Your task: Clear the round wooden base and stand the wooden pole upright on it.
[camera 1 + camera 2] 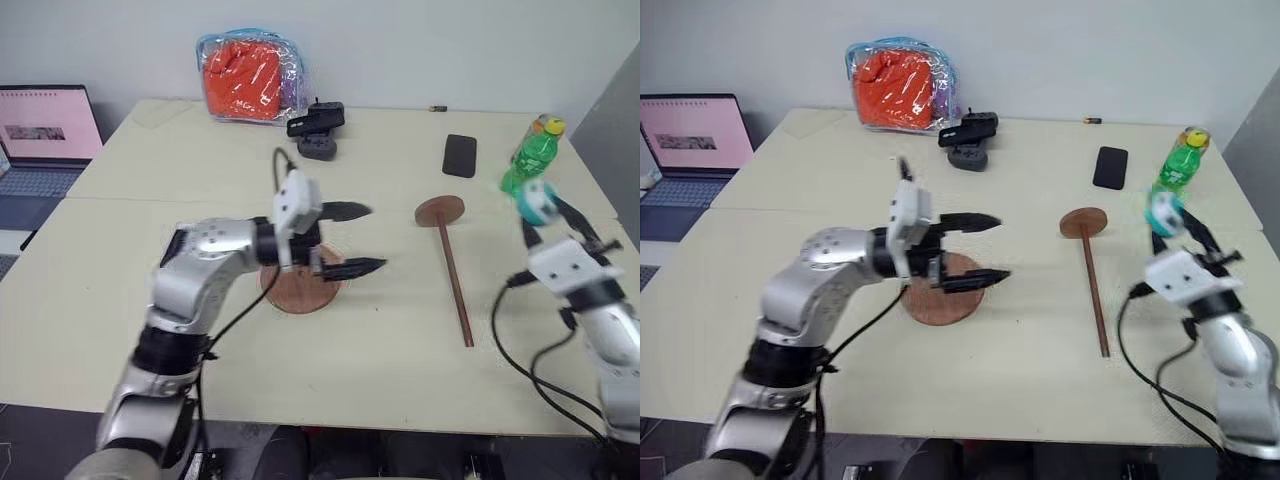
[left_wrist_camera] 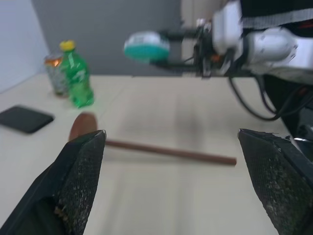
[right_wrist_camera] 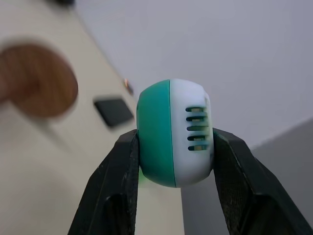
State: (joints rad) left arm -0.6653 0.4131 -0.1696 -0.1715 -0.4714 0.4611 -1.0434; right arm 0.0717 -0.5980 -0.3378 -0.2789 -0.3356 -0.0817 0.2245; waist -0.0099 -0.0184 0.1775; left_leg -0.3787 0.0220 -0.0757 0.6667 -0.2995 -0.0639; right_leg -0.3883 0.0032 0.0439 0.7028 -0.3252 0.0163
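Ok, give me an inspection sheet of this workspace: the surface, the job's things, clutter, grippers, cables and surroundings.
Surface: pale table, two tops joined.
Job's things: round wooden base flat near the table's middle, partly behind the left gripper; wooden pole lying flat to its right, disc end pointing away from the robot.
Clutter: black phone, green bottle, black controller, clear bag of orange cloth.
Grippers: left gripper open, nothing between its fingers, over the base; right gripper shut on a green-and-white ball, off the table.
Cables: black cable looping from the right arm.
Surroundings: laptop on the left, grey wall behind.
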